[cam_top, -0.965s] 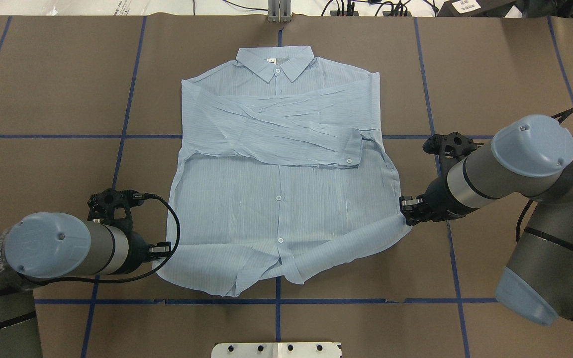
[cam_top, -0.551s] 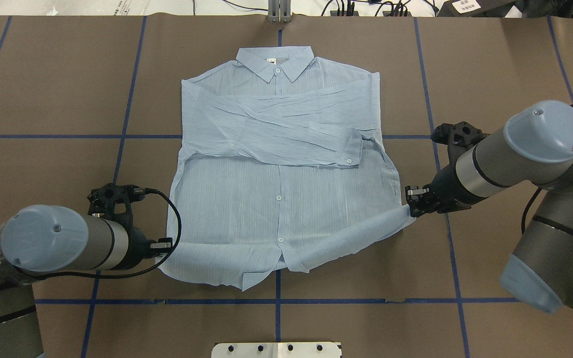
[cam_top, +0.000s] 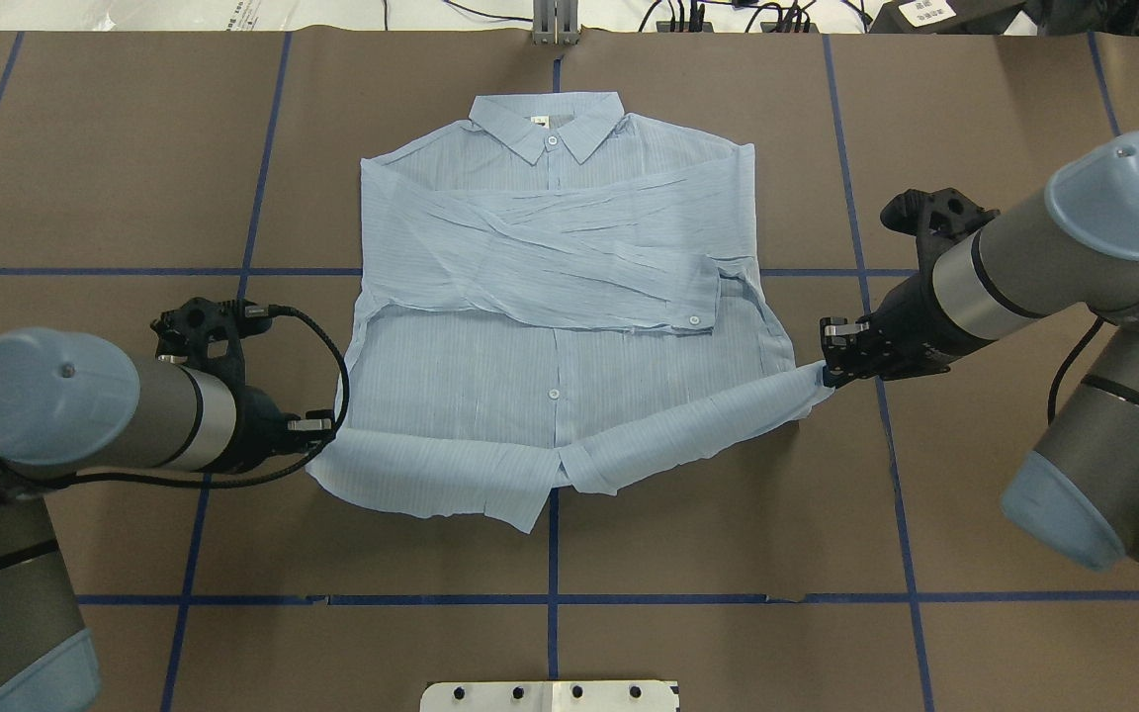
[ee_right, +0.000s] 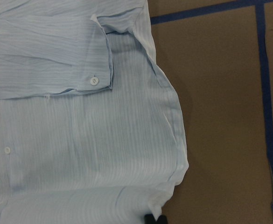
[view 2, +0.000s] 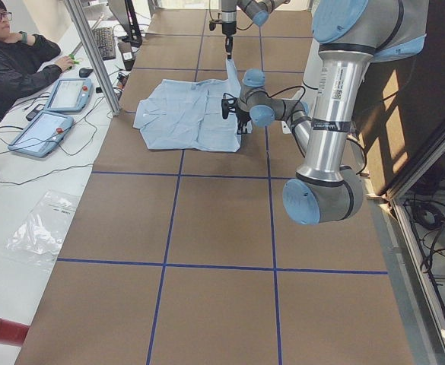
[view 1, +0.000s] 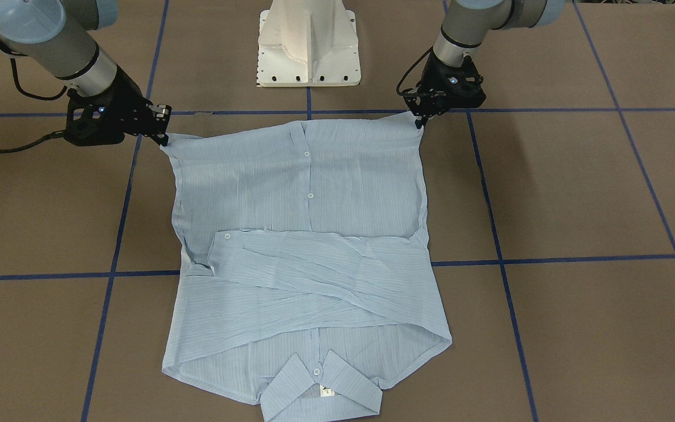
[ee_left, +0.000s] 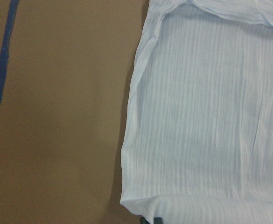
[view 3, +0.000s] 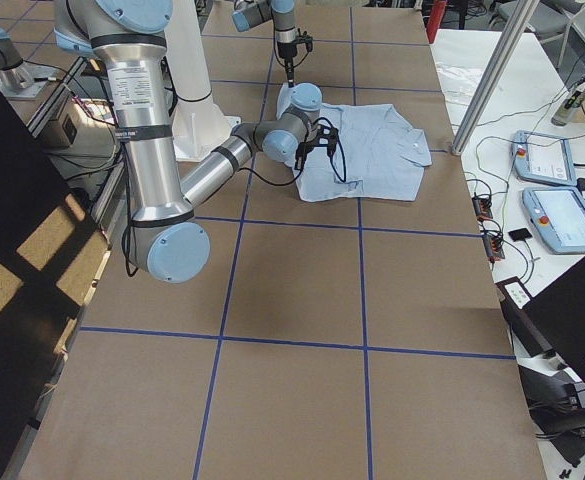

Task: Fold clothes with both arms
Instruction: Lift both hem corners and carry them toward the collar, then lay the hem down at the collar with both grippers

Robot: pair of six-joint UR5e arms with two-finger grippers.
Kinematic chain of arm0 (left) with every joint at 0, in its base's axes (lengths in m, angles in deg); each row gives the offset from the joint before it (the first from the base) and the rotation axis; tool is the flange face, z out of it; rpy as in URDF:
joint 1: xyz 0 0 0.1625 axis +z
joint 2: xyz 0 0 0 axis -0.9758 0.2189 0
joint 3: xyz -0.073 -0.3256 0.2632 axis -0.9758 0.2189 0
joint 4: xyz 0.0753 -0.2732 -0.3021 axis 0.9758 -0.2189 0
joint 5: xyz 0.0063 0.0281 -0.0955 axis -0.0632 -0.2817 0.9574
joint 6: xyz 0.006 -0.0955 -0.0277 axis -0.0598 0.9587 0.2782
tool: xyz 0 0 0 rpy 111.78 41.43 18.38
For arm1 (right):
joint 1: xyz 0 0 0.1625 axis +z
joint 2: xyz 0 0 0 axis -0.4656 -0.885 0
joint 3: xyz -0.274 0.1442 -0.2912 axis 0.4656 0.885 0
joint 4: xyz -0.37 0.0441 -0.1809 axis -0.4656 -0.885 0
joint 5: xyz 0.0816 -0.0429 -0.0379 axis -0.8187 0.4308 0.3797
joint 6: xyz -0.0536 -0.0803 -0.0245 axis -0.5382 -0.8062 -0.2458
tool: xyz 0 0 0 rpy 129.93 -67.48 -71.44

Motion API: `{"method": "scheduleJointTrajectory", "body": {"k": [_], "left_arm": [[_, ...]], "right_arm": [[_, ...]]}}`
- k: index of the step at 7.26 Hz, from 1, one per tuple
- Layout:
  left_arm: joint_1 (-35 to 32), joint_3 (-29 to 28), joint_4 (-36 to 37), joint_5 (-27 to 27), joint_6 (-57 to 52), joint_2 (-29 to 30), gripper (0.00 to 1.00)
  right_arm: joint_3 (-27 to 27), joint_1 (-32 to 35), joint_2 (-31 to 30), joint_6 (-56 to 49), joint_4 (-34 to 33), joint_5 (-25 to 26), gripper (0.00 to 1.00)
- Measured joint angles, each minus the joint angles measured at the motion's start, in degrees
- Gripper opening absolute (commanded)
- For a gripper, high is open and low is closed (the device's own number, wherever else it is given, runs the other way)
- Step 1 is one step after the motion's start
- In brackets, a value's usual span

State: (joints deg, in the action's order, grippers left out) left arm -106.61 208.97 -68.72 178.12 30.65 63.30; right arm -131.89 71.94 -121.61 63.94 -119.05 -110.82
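The light blue striped shirt lies front up in the middle of the table, collar at the far side, both sleeves folded across the chest. Its bottom hem is lifted and moving toward the collar. My left gripper is shut on the hem's left corner, and my right gripper is shut on the hem's right corner. In the front-facing view the shirt has its hem edge stretched between the left gripper and the right gripper. Both wrist views show fabric and brown paper.
Brown paper with blue tape lines covers the table. The white pedestal base stands at the near middle edge. In the exterior left view a person sits at a side desk with tablets. Cables and boxes lie beyond the far edge.
Both grippers have carried the bottom hem away from the robot toward the collar. The hem, loose and crumpled before, is now drawn out in a straighter fold across the lower shirt.
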Motion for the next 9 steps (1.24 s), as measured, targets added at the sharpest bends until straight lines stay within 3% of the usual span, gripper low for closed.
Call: {"method": "scheduleJointTrajectory", "body": {"k": [2,5,9], "left_arm": [[-6.23,-1.39,-0.18,2.58,-3.54,2.29,0.0],[-13.72,-11.45,-2.0,5.43,-5.82,10.92,0.0],[-20.57,-24.33,-12.3,8.84,-6.56,15.03,0.0]], "right_arm": [[3.21,2.35,4.26,0.28,-0.07,-0.01,0.0],[8.76,7.62,10.22,0.08,-0.08,-0.18,0.0],[23.76,12.08,21.34,-0.36,-0.01,-0.41,0.0]]}}
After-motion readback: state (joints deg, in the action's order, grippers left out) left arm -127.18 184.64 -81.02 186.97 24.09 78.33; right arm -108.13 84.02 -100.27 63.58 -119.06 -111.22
